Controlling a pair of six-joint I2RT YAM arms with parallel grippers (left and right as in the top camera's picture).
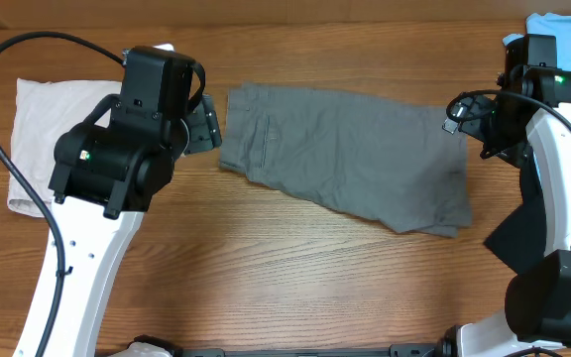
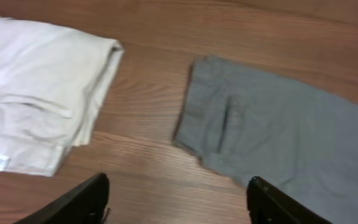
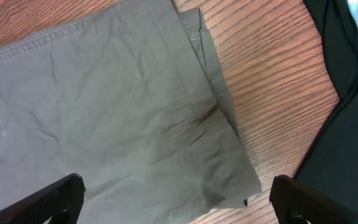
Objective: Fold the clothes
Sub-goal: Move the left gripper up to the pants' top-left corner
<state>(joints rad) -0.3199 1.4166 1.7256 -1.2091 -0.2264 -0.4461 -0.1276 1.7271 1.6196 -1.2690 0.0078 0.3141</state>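
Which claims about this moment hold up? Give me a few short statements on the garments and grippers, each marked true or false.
1. The dark grey woven shorts lie spread on the wooden table between the two arms. True.
2. The left gripper is shut on the grey shorts. False: it is open, with nothing between its fingers.
3. The pale beige shorts lie apart from the grey shorts, with bare wood between them. True.
4. The right gripper clamps the grey fabric. False: it is open, with the shorts lying flat in its view.
5. The slit pocket sits at the end of the grey shorts nearer the right arm. False: it is at the end nearer the left arm.
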